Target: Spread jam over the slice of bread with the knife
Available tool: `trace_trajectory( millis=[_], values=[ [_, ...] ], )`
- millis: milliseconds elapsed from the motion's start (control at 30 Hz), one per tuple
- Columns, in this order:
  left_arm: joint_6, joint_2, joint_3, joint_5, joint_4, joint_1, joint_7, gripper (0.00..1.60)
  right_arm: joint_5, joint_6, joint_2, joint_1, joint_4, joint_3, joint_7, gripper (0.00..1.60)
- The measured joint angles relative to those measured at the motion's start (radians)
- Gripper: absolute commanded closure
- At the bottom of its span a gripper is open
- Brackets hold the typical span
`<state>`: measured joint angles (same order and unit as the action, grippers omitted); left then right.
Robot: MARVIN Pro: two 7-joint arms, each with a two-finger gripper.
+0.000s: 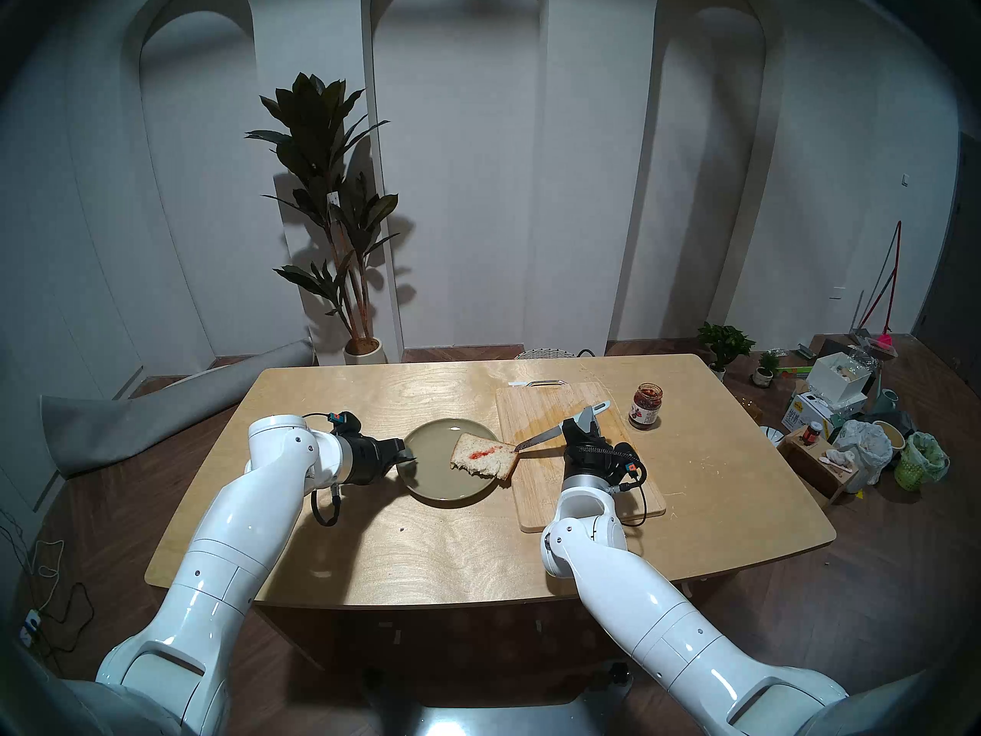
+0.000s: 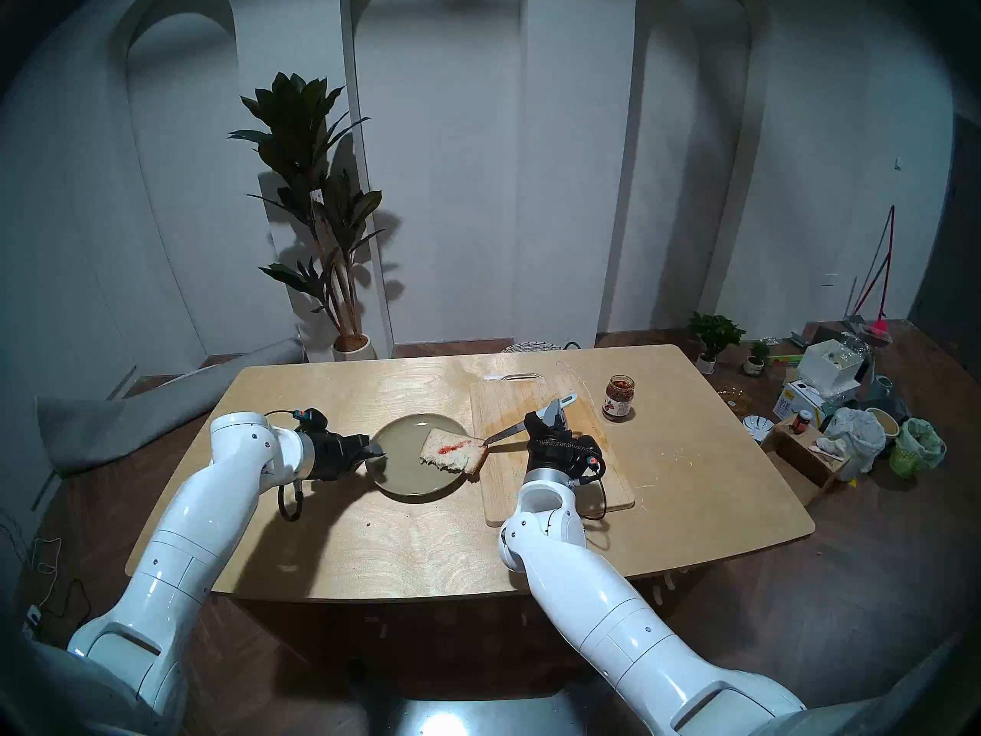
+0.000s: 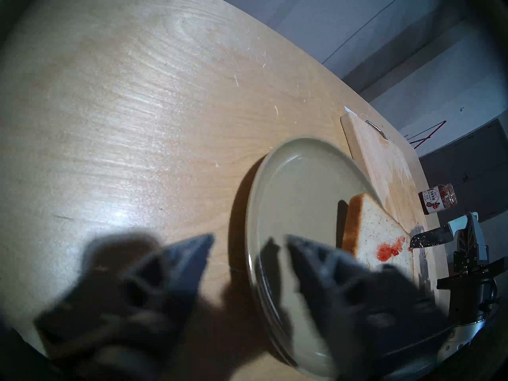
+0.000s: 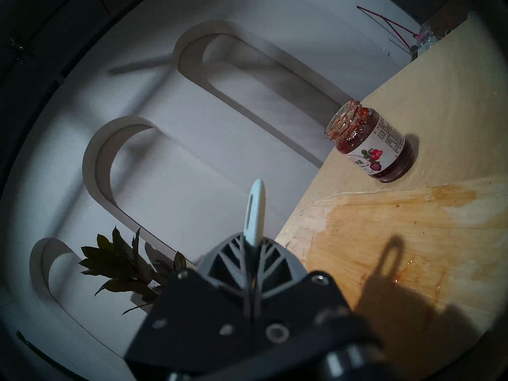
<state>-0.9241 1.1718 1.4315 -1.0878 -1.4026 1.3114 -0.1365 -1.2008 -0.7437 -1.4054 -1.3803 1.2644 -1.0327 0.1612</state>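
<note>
Where the wooden table [image 1: 424, 549] fills the lower middle of the head views, it is entered first, as the largest item, with the plate, board and jar set on it. A pale cutting board [image 1: 626, 485], stained and smeared with red in places, is laid on the right part, one long edge just beside the plate. A round grey-green plate [image 1: 424, 443] is placed near the table's middle. The left gripper [image 3: 248, 241] is positioned at the plate's left rim; in the left wrist view its fingers [image 3: 189, 254] are seen parted, one outside the rim and one over the plate, with nothing held between them. The right gripper [image 4: 254, 247] is raised above the cutting board, and its jaws are closed on the pale blue-grey handle of the knife [image 1: 552, 429]. The handle's holed end is seen sticking out past the fingers in the right wrist view. The slice of bread [image 1: 485, 456] is laid on the plate's right side, one corner overhanging the rim toward the board, its ragged edge turned toward the robot. The knife's dark blade is pointed left, its tip at the slice's right corner. A short red streak of jam [image 1: 480, 452] is recorded on the slice. The jam jar [image 1: 646, 404] is stood upright and lidless on the table, just beyond the board's right edge.
</note>
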Motion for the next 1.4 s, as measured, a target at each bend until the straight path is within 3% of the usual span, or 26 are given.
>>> trace_trajectory(
  millis=[467, 900, 1167, 1400],
  values=[
    [0.005, 0.008, 0.004, 0.001, -0.046, 0.017, -0.049, 0.0, -0.055, 0.006, 0.001, 0.002, 0.001, 0.003, -0.035, 1.6],
    [0.091, -0.007, 0.046, 0.0, -0.202, 0.028, 0.004, 0.0, -0.103, 0.012, 0.022, 0.011, 0.044, -0.032, -0.039, 1.6],
    [0.21, -0.043, 0.036, 0.109, -0.311, 0.037, 0.024, 0.0, -0.136, 0.026, 0.048, 0.014, 0.102, -0.059, -0.053, 1.6],
    [0.325, -0.062, 0.025, 0.226, -0.41, 0.103, -0.008, 0.0, -0.218, 0.06, 0.074, -0.001, 0.189, -0.118, -0.021, 1.6]
  ],
)
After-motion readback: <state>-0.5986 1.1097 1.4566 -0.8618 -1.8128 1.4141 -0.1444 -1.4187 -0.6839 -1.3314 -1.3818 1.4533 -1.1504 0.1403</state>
